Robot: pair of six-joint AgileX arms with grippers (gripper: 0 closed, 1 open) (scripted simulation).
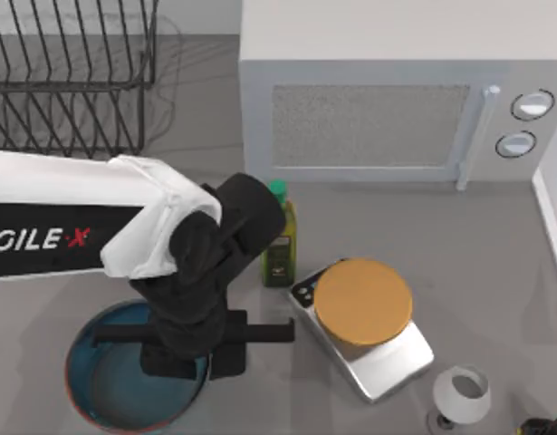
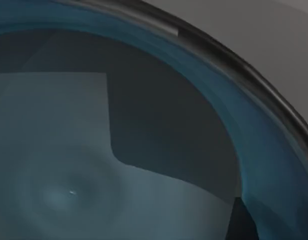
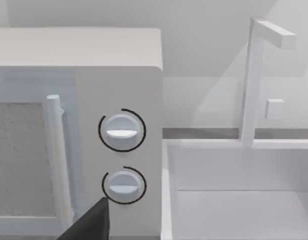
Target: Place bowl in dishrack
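One blue bowl (image 1: 115, 390), shallow and round with a thin reddish-brown rim, sits at the table's front left, partly hidden under the left gripper (image 1: 192, 358); whether its fingers are open or closed, I cannot tell. One black wire dishrack (image 1: 70, 72) is cut off at the back left. One white microwave (image 1: 387, 91), one green-capped bottle (image 1: 280, 245), one orange-topped scale (image 1: 364, 313) and one wine glass (image 1: 459, 394) stand to the right.

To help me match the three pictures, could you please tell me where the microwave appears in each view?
Top view: the microwave sits along the upper edge, right of the dishrack.
Left wrist view: not in it; this picture looks into the bowl.
Right wrist view: the microwave's right end stands beside a white sink.
Shared landmark: the microwave's two round knobs.
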